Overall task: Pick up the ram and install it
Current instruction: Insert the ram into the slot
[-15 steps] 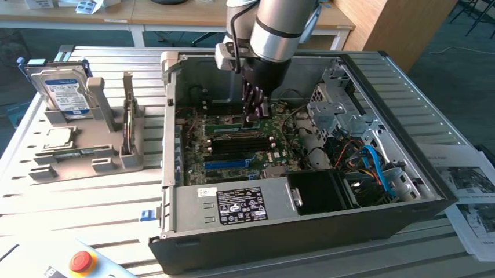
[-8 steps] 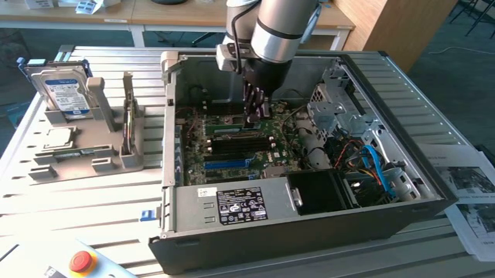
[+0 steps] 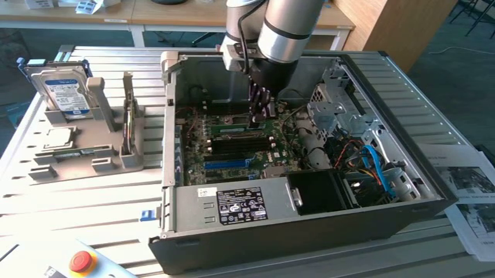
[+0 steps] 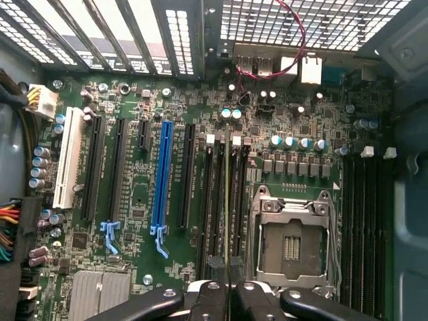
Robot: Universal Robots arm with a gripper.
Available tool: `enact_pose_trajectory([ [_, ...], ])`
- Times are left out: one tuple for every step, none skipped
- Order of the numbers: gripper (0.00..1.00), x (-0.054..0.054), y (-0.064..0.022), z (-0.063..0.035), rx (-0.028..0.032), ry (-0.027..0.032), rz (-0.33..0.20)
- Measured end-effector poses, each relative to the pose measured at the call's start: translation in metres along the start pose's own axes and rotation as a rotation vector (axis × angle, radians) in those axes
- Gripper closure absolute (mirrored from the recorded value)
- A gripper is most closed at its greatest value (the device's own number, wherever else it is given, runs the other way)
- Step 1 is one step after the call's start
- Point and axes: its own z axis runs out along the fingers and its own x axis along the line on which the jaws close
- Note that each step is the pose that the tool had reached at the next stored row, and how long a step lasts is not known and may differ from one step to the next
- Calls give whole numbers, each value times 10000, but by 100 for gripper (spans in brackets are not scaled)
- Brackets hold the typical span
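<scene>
Gripper (image 4: 228, 265) jaws clamped on the ram (image 4: 227, 200), held edge-on over the motherboard (image 4: 200, 110). Exterior view: power supply (image 3: 232, 205) at the gripper's six o'clock.

The motherboard (image 4: 200, 107) is green, with one blue slot (image 4: 162, 180) and one white slot (image 4: 69, 160). The ram (image 4: 228, 200) is green along its edge, the gripper (image 4: 228, 266) black.

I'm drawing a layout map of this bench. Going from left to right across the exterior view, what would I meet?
First the hard drive → left wall of the open computer case → end effector gripping the ram → blue cable → printed papers.
</scene>
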Motion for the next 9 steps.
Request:
enact_pose_trajectory([
  [88, 0, 0, 0, 0, -1, 0],
  [88, 0, 0, 0, 0, -1, 0],
  [88, 0, 0, 0, 0, -1, 1],
  [88, 5, -2, 0, 1, -2, 0],
  [88, 13, -3, 0, 0, -1, -1],
  [88, 23, -5, -1, 0, 0, 0],
  [88, 35, -6, -1, 0, -1, 0],
  [88, 47, -7, -1, -1, -1, 0],
  [88, 59, -9, -1, -2, -1, 0],
])
